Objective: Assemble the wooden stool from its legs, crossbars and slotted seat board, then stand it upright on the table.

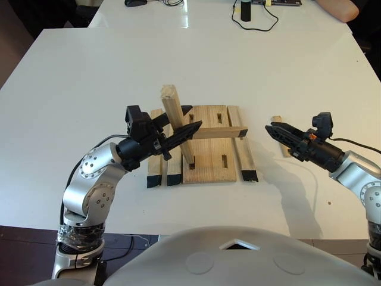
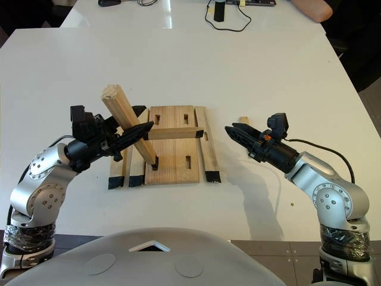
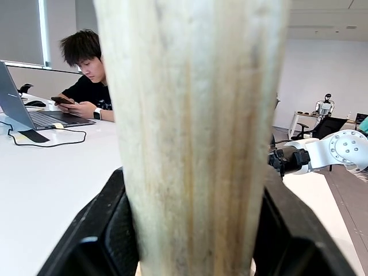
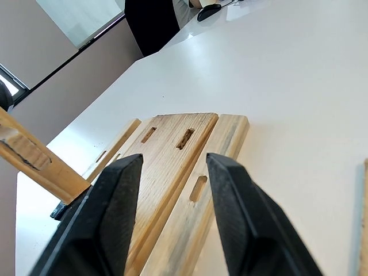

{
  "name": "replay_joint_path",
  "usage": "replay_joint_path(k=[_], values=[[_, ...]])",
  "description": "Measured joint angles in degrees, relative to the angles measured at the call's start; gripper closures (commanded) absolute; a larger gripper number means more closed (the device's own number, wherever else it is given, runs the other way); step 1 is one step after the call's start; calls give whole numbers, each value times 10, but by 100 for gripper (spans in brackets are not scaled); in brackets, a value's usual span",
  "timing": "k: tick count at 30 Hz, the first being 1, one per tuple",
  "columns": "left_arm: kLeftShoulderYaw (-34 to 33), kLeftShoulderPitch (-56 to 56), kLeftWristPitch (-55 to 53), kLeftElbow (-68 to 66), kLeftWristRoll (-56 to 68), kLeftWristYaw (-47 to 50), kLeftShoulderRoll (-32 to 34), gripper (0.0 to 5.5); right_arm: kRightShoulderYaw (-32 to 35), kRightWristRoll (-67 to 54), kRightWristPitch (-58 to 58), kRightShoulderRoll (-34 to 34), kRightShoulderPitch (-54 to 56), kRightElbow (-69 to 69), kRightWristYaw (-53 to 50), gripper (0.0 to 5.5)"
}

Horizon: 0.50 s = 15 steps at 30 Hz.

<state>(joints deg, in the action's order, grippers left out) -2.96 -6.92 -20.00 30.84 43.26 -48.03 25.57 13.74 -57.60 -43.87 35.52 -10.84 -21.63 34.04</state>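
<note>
left eye view shows the slotted seat board (image 1: 208, 149) lying flat in the middle of the white surface (image 1: 89, 77), between the two arms. the left hand (image 1: 198, 126) is clamped on a leg (image 1: 176, 116); in the left wrist view the pale wood sits tightly between the two black fingers (image 3: 92, 230). this leg stands tilted, its upper end leaning away toward the far left, and its dark lower end meets the board at the near-left slot (image 1: 194, 159); if it is really inside the slot, i cannot tell. a crossbar (image 1: 220, 132) juts out above the board, from the held leg toward the board's right edge. two wooden pieces (image 1: 156, 158) with dark ends lie flat just beside the left edge of the board, and another piece (image 1: 245, 156) lies along its right edge. the right hand (image 1: 271, 128) hovers above the surface at the right of the board, apart from it, pointing toward it; its fingers (image 4: 109, 213) are apart with nothing between them. a thin stick (image 1: 277, 120) lies on the surface near this hand
</note>
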Motion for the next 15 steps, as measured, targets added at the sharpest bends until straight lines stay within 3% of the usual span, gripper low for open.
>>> replay_joint_path(k=[6, 15], values=[[6, -5, 9, -2, -8, -11, 9, 329, 0, 5, 0, -6, 1, 2, 0, 347], [44, -58, 119, -4, -76, -55, 14, 329, -2, 15, -5, -10, 4, 3, 5, 347]])
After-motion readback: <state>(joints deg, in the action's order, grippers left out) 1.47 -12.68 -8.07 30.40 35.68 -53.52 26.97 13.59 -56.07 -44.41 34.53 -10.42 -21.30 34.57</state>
